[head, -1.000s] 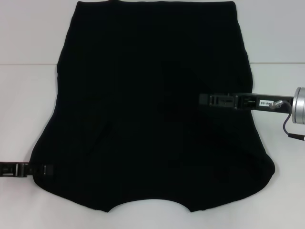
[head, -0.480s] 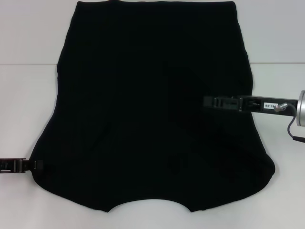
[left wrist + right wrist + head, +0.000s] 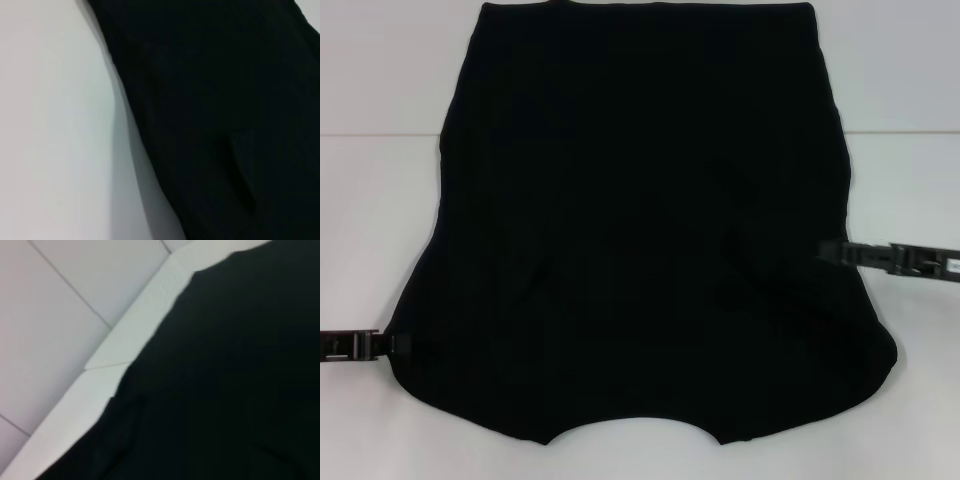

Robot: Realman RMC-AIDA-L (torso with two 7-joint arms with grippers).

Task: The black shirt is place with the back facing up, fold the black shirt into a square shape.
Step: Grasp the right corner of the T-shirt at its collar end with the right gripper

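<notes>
The black shirt (image 3: 640,230) lies spread flat on the white counter (image 3: 370,250), covering most of its middle, curved neckline at the near edge. The left gripper (image 3: 408,345) sits at the shirt's near left edge, low on the counter. The right gripper (image 3: 830,251) is at the shirt's right edge. Whether either gripper's jaws are apart or together cannot be told.

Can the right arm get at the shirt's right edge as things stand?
Probably yes. The right end effector sits a little above the shirt at its right edge, with bare table only on its outer side. The left end effector is at the opposite edge, well out of the way.
</notes>
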